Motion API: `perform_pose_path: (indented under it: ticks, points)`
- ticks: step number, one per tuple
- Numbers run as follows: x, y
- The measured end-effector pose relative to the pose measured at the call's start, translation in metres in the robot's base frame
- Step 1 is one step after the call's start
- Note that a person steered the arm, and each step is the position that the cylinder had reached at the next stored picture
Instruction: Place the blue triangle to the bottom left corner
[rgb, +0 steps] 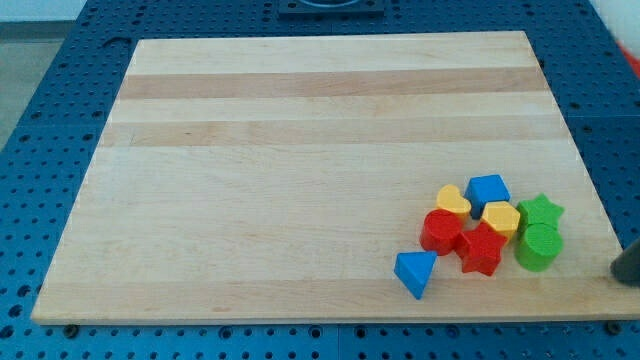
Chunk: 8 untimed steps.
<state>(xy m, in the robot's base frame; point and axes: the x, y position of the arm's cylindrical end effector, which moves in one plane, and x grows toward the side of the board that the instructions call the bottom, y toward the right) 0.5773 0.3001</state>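
The blue triangle (415, 272) lies on the wooden board (300, 150) near the bottom edge, right of centre. It sits at the lower left of a tight cluster. The cluster holds a red rounded block (441, 230), a red star (482, 248), a yellow heart (454, 200), a blue cube (487, 190), a yellow hexagon (501, 217), a green star (541, 211) and a green cylinder (538, 247). My tip (621, 270) shows as a dark shape at the view's right edge, right of the green cylinder and far right of the blue triangle, touching no block.
The board rests on a blue perforated table (40, 150) that surrounds it on all sides. A dark fixture (330, 6) sits at the view's top centre, beyond the board's far edge.
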Motion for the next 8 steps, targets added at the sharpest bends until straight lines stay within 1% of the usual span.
perform_pose_path:
  ticks: [1, 4, 6, 7, 8]
  points:
    - [-0.01, -0.019]
    - [0.003, -0.182]
    - [0.005, -0.275]
    - [0.006, -0.303]
    - [-0.015, -0.277]
